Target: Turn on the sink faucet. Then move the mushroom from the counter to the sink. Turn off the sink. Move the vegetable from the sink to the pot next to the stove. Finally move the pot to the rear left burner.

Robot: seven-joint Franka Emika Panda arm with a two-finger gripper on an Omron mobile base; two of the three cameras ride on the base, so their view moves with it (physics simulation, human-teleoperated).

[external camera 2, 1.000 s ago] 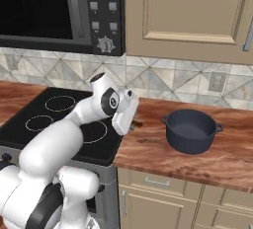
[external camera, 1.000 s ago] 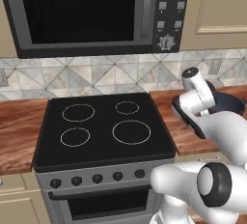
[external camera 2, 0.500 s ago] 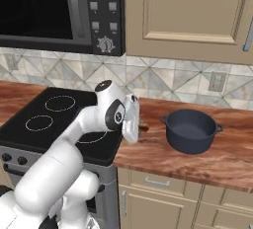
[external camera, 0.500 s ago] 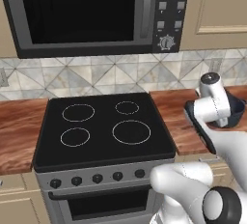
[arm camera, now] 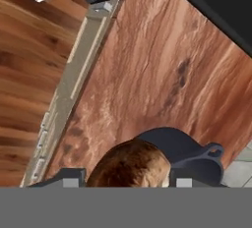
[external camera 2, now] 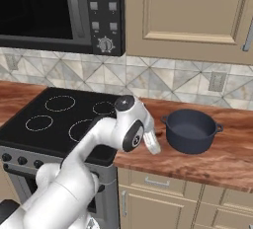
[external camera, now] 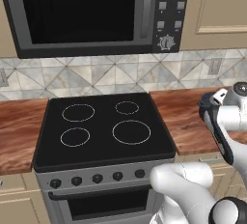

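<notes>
A home kitchen: black stove [external camera: 103, 126]; microwave [external camera: 96, 13] above; wooden counter [external camera 2: 222, 156]; tiled backsplash [external camera 2: 173, 82]; beige cabinets [external camera 2: 192, 11].

Mushroom [arm camera: 130, 165] cut off by the bottom band, hiding part of pot [arm camera: 189, 156]; end effector fingertips mostly cut off.

arm [external camera 2: 94, 144]: glossy white, smooth rounded tube sections, swelling to thick rounded shells at the bends
joints: dark grey to black bands and round caps between the white sections
elbow cap [external camera 2: 131, 135]: round dark ring with a lighter grey disc, set in the white shell
top cap [external camera 2: 123, 103]: small flat grey disc on the white housing
wrist [external camera: 226, 121]: white housing with a dark collar and a dark strip along its side
lower body [external camera: 185, 184]: bulky white rounded link, black round end cap
</notes>
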